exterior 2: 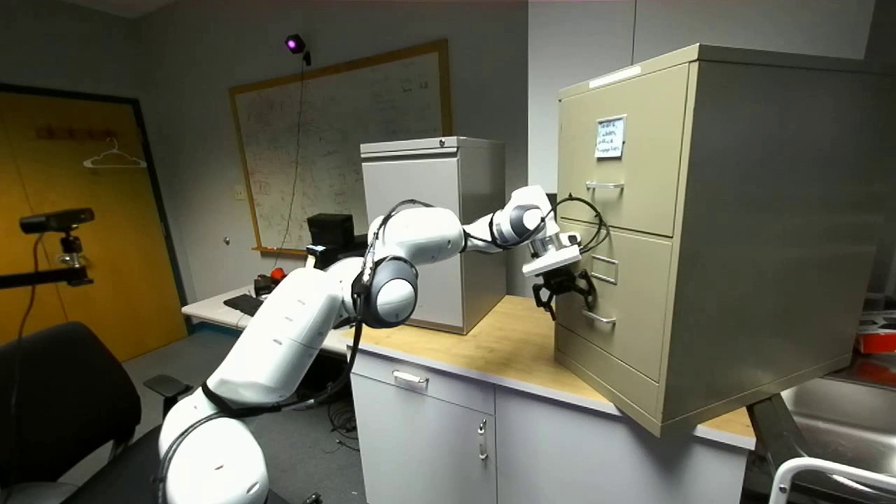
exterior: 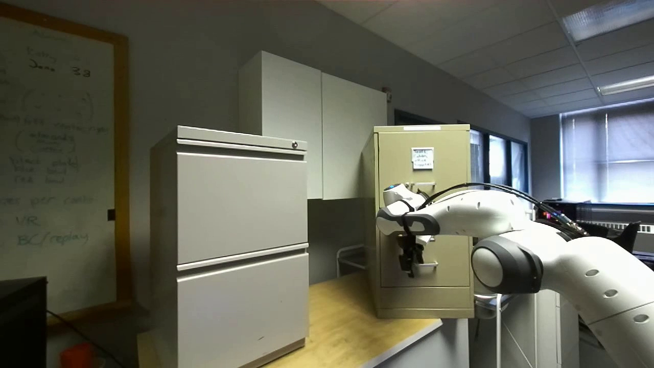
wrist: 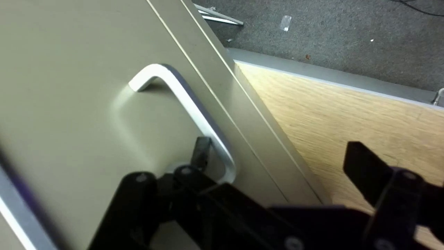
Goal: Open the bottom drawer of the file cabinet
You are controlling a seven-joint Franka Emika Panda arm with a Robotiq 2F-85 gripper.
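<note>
I find the claw (wrist: 278, 144) wide, 1 finger (wrist: 201, 152) just inside the handle (wrist: 193, 107), contact unclear; drawer (exterior 2: 640, 294) ahead closed. Step judged: hooking. Next, likely: pull straight back.

Whiteboard (exterior: 61, 168): you read "VR", "BC/replay" — label (exterior 2: 610, 137) on the file cabinet (exterior 2: 721, 238): "office" — rest too faint to read.

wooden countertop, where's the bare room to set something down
The wooden countertop shows bare wood between the pale grey cabinet and the file cabinet. The file cabinet end is crowded: the open hand hangs there, one finger at the handle of the bottom drawer, which may slide out over it.
</note>
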